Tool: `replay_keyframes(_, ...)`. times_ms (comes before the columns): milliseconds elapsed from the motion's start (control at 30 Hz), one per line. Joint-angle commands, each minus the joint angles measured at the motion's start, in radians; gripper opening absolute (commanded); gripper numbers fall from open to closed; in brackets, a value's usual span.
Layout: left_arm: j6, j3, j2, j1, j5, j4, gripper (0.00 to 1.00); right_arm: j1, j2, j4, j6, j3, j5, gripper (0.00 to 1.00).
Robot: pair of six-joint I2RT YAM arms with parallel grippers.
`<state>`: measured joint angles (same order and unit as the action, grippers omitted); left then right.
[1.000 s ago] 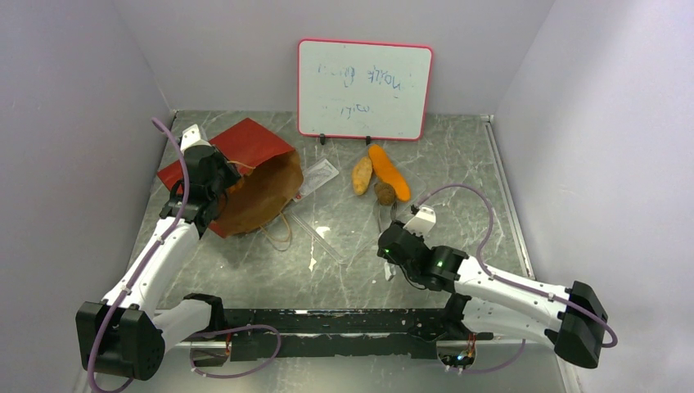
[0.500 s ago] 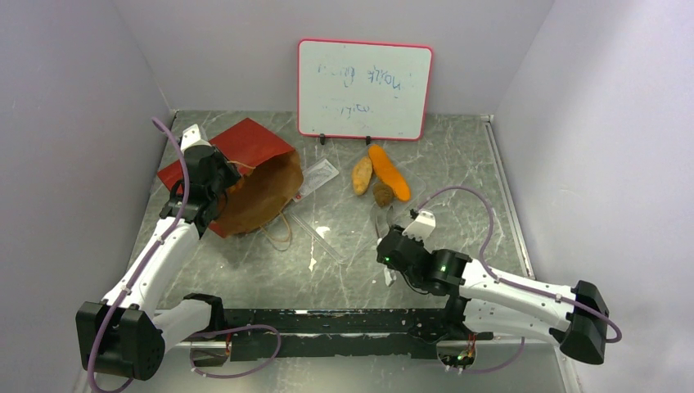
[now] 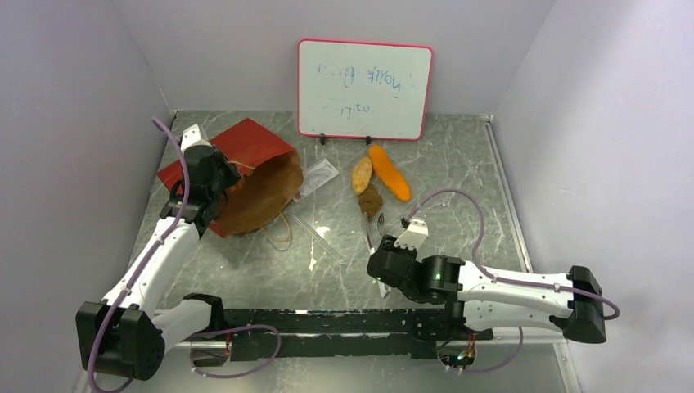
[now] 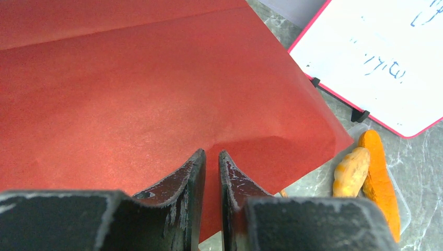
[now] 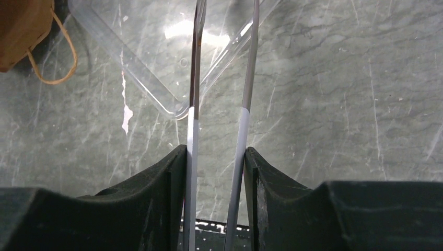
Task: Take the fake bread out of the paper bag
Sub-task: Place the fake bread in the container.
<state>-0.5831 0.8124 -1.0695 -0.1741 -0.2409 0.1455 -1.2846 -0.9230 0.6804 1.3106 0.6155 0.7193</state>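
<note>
Tongs [image 5: 193,130] sit clamped, empty, in my right gripper [image 5: 216,157]; left gripper [image 4: 211,167] nearly shut over bag [image 4: 156,94]. Some bread [image 3: 388,172] out; next, tongs into bag mouth, ahead-left.

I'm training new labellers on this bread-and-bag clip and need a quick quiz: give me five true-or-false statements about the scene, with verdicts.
1. The orange baguette, the tan roll and the dark-brown lump lie outside the paper bag. True.
2. The right claw is empty. False: it is shut on metal tongs.
3. The paper bag stands upright. False: it lies on its side, its brown inside showing.
4. The left claw is at the bag's red outside, jaws almost together. True.
5. The whiteboard lies flat on the table. False: it stands upright at the back.
</note>
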Motion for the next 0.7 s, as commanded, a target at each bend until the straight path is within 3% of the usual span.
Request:
replay_keyframes(0, 0.009, 0.031, 0.017, -0.006, 0.011, -0.027, 0.11, -0.043, 0.004, 0.046, 0.071, 0.046, 0.077, 0.39)
replay_keyframes(433, 0.018, 0.036, 0.014, -0.005, 0.000, -0.013, 0.11, -0.294, -0.149, 0.172, 0.209, 0.205, 0.185, 0.37)
replay_keyframes(667, 0.020, 0.029, 0.022, -0.005, 0.002, -0.008, 0.11, -0.370, -0.265, 0.103, 0.107, 0.327, 0.221, 0.36)
